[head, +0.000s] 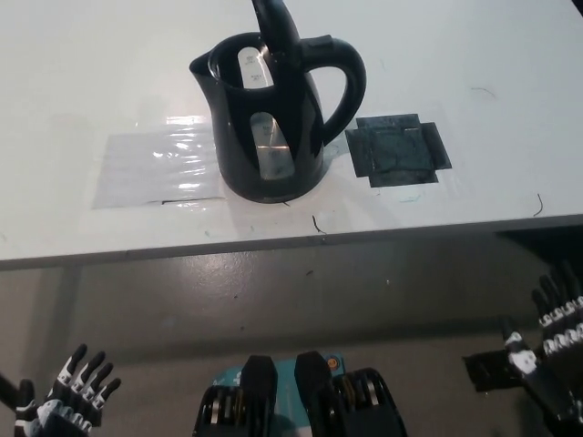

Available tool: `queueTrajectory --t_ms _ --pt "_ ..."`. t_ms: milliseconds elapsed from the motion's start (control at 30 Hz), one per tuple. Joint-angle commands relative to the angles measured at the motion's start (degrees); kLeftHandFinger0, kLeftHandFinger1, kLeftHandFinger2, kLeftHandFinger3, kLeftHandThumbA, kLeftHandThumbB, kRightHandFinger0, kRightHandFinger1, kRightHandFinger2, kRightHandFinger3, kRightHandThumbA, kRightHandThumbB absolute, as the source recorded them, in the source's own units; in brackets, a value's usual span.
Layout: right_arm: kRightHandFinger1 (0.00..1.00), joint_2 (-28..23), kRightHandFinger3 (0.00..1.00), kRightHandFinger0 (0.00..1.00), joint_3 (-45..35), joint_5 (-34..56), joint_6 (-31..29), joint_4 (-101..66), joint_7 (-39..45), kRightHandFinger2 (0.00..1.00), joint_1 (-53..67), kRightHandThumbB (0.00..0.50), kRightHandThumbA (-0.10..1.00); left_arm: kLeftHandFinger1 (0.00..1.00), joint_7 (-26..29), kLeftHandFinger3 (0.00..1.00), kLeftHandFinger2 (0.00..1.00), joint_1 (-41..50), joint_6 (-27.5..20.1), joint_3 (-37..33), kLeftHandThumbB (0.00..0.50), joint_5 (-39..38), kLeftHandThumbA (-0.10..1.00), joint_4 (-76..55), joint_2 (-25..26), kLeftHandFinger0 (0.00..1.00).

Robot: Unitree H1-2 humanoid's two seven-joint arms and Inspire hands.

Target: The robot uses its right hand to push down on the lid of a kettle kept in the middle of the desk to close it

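Observation:
A black electric kettle [271, 118] stands upright in the middle of the white desk [82, 82], its handle [344, 77] pointing right. Its lid [275, 32] is raised, tilted up over the open top. My black right hand [557, 319] hangs low at the right edge, below the desk's front edge and well away from the kettle, fingers apart and holding nothing. My left hand [77, 391] rests at the lower left, also under the desk level, fingers spread and empty.
A patch of clear tape [155, 168] shines on the desk left of the kettle. A dark square patch [398, 150] is stuck to the desk right of it. The desk's front edge [273, 241] runs across the picture; grey floor lies below.

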Motion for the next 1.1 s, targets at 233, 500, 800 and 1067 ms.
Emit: queueTrajectory --t_ms 233,500,800,1067 --pt "1.0 2.58 1.0 1.0 3.87 -4.03 2.96 -22.13 -2.27 1.0 3.94 0.375 0.51 1.0 -1.87 1.0 1.0 0.18 -2.42 0.36 0.5 -2.18 1.0 -0.85 0.97 1.0" --pt "1.0 -2.64 1.0 1.0 1.26 -5.53 20.3 -31.67 -5.18 1.0 -17.74 0.5 0.61 1.0 -2.53 1.0 1.0 1.08 -2.72 0.26 0.5 -2.18 1.0 -0.17 1.16 1.0" --pt "1.0 -6.88 1.0 1.0 -0.15 -3.55 33.36 -24.34 -6.76 1.0 -41.26 0.425 0.8 1.0 -2.56 1.0 1.0 0.79 -2.59 0.46 0.5 -2.43 1.0 -0.16 1.18 1.0" --pt "1.0 -3.81 1.0 1.0 2.08 -4.0 28.68 -1.71 -5.94 1.0 -55.92 0.381 1.0 1.0 -2.84 1.0 1.0 1.2 -2.72 -0.23 0.5 -1.91 1.0 0.22 0.64 1.0"
